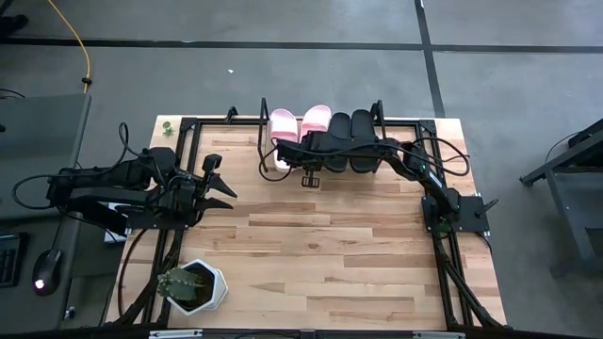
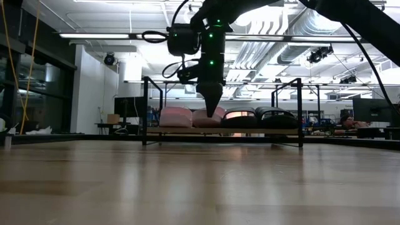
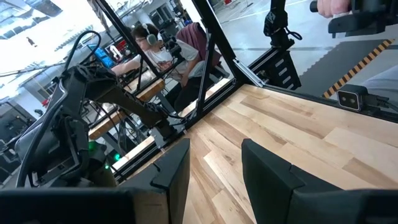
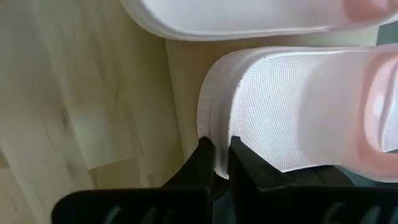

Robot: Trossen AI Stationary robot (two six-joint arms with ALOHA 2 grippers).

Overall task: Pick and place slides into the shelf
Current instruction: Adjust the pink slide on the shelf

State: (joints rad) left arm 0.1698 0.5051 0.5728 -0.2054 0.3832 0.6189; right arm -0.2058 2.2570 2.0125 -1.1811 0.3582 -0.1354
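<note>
Four slides [image 1: 320, 132] on wooden shelf [image 2: 222, 132], right tool [image 4: 214, 155] pinching textured pink heel

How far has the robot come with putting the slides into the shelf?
All four slides lie side by side on the shelf: two pink slides and two black slides. The right gripper pinches the heel edge of the second pink slide, so only straightening it, releasing and withdrawing seems left. The left gripper waits open over the table's left side.
</note>
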